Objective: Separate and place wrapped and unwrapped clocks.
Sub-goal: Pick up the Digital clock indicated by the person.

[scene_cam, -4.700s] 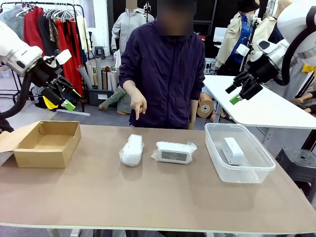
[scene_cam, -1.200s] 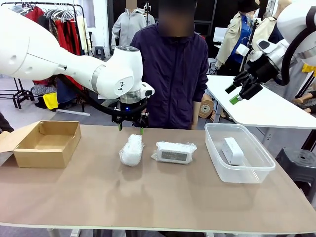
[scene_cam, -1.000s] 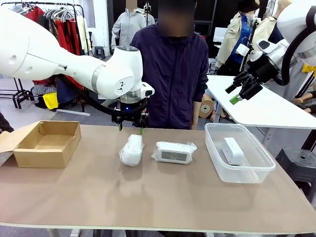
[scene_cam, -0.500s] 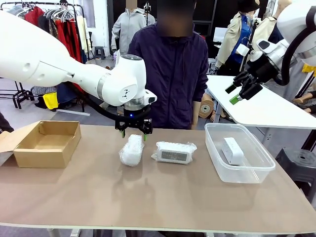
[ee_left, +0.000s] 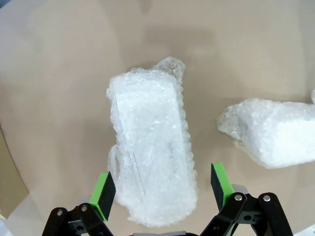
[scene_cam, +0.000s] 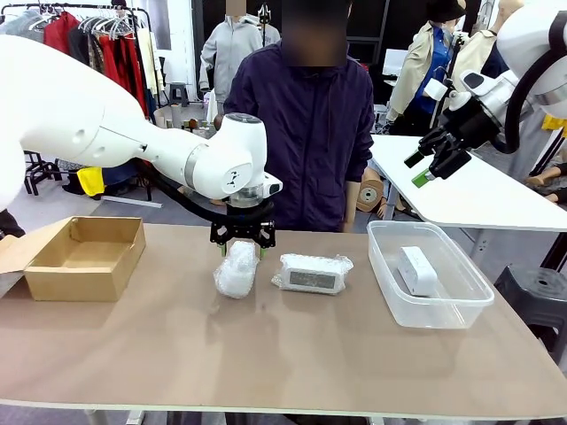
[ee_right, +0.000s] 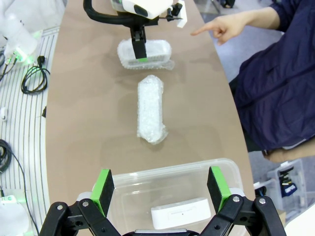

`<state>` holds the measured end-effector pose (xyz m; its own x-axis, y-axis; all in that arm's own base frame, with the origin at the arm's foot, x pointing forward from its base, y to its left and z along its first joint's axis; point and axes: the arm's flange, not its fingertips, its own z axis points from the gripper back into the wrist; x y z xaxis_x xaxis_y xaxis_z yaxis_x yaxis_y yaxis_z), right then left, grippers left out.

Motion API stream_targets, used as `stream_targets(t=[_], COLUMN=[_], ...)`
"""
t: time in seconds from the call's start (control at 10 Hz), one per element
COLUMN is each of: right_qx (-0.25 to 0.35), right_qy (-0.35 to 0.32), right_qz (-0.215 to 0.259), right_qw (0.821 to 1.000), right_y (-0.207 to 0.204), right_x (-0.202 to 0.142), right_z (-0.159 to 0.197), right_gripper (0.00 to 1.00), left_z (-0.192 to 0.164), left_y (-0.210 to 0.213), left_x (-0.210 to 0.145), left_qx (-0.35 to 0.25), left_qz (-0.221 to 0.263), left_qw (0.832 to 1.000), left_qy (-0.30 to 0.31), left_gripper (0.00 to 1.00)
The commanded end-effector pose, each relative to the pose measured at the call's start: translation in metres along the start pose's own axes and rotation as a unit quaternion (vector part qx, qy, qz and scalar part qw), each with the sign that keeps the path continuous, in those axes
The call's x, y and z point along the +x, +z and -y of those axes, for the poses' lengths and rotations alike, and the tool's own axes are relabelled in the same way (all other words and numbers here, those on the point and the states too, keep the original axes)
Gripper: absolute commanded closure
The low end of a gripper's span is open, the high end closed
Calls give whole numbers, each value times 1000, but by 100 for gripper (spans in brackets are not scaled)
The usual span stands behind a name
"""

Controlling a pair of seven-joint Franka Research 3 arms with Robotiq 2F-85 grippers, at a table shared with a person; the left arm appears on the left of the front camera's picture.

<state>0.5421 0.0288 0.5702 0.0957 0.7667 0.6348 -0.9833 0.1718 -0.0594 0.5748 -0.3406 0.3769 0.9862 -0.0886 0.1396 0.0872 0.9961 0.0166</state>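
On the brown table (scene_cam: 266, 354), left of centre, a bubble-wrapped clock (scene_cam: 236, 273) is straddled by the left gripper (scene_cam: 240, 251), jaws spread wide, nothing gripped. The clock is judged light, squashy and slippery, best taken across its narrow sides. The right gripper (scene_cam: 416, 171) is raised far right, jaws wide.

I read no lettering, brand or number here. The wrapped clock (scene_cam: 312, 273) beside my left gripper (scene_cam: 240, 251) shows only a blurred screen.
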Motion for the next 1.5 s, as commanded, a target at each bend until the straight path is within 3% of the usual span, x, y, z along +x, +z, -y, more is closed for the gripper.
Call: stream_targets(t=[0.0, 0.6, 1.1, 1.2, 1.4], right_qx=[2, 2, 2, 2, 2], right_qy=[2, 2, 2, 2, 2], right_qz=[1, 1, 1, 1, 1], right_qw=[1000, 1000, 1000, 1000, 1000], right_y=[2, 2, 2, 2, 2], right_x=[2, 2, 2, 2, 2], right_z=[1, 1, 1, 1, 1], right_gripper=[0, 0, 0, 0, 0], left_z=[0, -7, -10, -10, -10], left_y=[-6, -32, -25, -15, 14], left_x=[3, 2, -2, -2, -6], left_qx=[5, 22, 40, 46, 33], left_qz=[-11, -36, -27, -22, -16], left_qw=[1000, 999, 999, 999, 999], left_qy=[22, 15, -5, -13, -27], left_gripper=[0, 0, 95, 100, 100])
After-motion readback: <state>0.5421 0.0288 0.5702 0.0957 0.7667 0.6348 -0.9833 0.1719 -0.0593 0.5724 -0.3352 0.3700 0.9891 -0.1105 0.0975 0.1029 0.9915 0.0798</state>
